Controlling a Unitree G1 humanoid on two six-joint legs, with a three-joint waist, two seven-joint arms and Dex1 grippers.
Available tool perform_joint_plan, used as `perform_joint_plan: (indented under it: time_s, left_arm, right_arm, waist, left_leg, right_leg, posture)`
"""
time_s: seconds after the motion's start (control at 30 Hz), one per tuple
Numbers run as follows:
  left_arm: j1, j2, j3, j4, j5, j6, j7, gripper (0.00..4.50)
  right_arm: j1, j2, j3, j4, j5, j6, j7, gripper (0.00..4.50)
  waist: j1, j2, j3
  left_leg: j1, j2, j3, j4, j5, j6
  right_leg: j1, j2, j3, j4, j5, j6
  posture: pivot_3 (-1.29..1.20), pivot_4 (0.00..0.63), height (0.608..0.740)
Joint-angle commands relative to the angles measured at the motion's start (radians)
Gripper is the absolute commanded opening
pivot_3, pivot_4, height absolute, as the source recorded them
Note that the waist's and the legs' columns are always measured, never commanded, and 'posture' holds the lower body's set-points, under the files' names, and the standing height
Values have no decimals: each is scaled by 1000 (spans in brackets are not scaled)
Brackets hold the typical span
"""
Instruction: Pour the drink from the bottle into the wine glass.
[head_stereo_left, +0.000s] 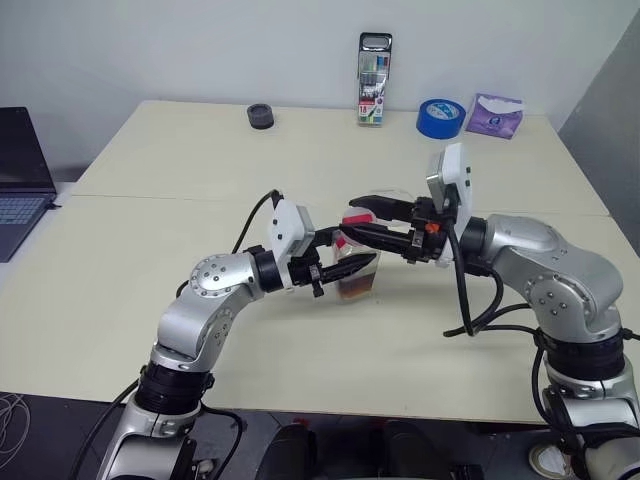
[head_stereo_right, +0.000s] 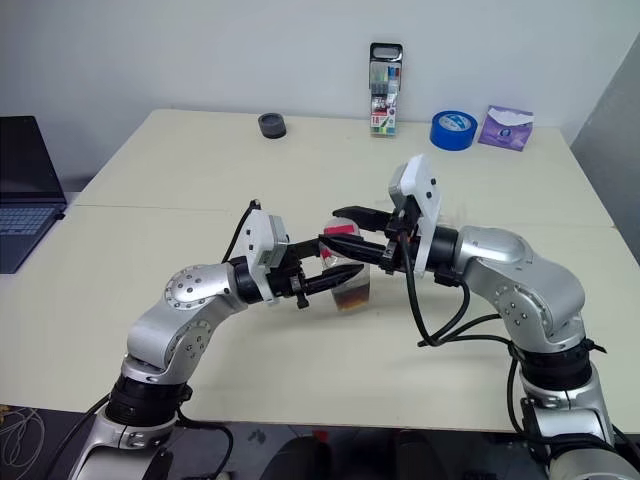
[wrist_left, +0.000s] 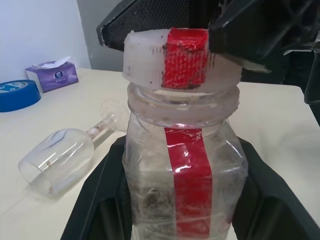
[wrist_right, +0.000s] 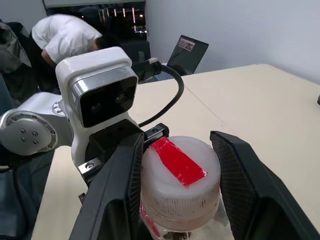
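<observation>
The small clear bottle (head_stereo_left: 356, 272) stands upright just above the table in front of me, with my left gripper (head_stereo_left: 345, 268) shut on its body. The dark reddish-brown drink (head_stereo_right: 352, 298) fills its lower part. A red strip runs up the bottle's side (wrist_left: 186, 175) and over the white cap (wrist_right: 180, 186). My right gripper (wrist_right: 180, 165) comes in level from the right and is shut on the cap, one black finger on each side. The wine glass (wrist_left: 60, 160) lies on its side on the table behind the bottle, empty.
At the table's far edge stand a pen case (head_stereo_left: 374, 80), a blue tape roll (head_stereo_left: 440, 118), a purple tissue pack (head_stereo_left: 495, 113) and a small black round object (head_stereo_left: 261, 116). A laptop (head_stereo_left: 20, 180) sits at the far left. A person (wrist_right: 65, 35) bends over in the background.
</observation>
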Motion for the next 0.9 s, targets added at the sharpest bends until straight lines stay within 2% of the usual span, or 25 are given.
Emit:
perform_joint_plan:
  time_s: [0.03, 0.07, 0.2, 0.37, 0.47, 0.57, 0.67, 0.8, 0.9]
  left_arm:
    - [-7, 3, 11, -41, -3, -21, -1, 2109]
    - [-8, 3, 10, -40, -3, -22, -1, 2109]
    - [-7, 4, 10, -37, -2, -26, -1, 2109]
    - [-7, 0, 7, -35, -1, -30, -1, 2109]
    - [-5, 0, 7, -33, -1, -32, -3, 2109]
    - [-4, 1, 8, -32, -2, -33, -4, 2109]
    - [-4, -2, 8, -29, -1, -36, -2, 2109]
    - [-2, -11, 3, -29, 3, -37, 6, 2109]
    - [-5, -16, 0, -32, 3, -34, 9, 2109]
  right_arm:
    - [-76, 10, -126, 9, 121, 61, -63, 1775]
    - [-77, 3, -127, 9, 117, 62, -64, 1775]
    - [-61, -104, -30, -29, -55, -96, 54, 1775]
    - [-100, -81, -124, 15, 27, -28, -23, 1775]
    - [-63, -119, -185, 15, 66, 31, -49, 1775]
    - [55, -183, -242, -33, 71, 64, -57, 1775]
    - [203, -177, -319, -54, 66, 81, -146, 1775]
    - [446, -151, -266, -43, -182, -55, -286, 1775]
    - [538, -83, -236, 16, -296, -96, -400, 1775]
  waist:
    - [0, 0, 0]
    - [1, 0, 0]
    - [3, 0, 0]
    - [-1, 0, 0]
    - [1, 0, 0]
    - [6, 0, 0]
    - [8, 0, 0]
    - [7, 0, 0]
    - [2, 0, 0]
  left_leg:
    - [0, 0, 0, 0, 0, 0]
    - [0, 0, 0, 0, 0, 0]
    - [-1, -1, 0, 0, 0, 0]
    - [0, 0, 0, 0, 0, 0]
    - [0, 0, 0, 0, 0, 0]
    - [-1, 0, 0, 0, 0, 0]
    - [-2, 0, 0, 0, 0, 0]
    - [-2, -1, 1, 0, 0, 0]
    - [0, -1, 1, 0, 0, 0]
  right_leg:
    - [0, 0, 0, 0, 0, 0]
    - [0, 0, 0, 0, 0, 0]
    - [0, 0, 0, -1, 0, 0]
    - [0, 0, 0, 0, 0, 0]
    - [0, 0, 0, 0, 0, 0]
    - [0, 0, 0, -1, 0, 0]
    - [0, -1, 0, -2, 0, 0]
    - [0, -1, 0, -1, 0, 0]
    - [0, 0, 1, 0, 0, 0]
  posture:
    - [0, 150, 740]
    - [0, 150, 740]
    - [0, 150, 740]
    - [0, 150, 740]
    - [0, 150, 740]
    - [0, 150, 740]
    - [0, 150, 740]
    - [0, 150, 740]
    - [0, 150, 740]
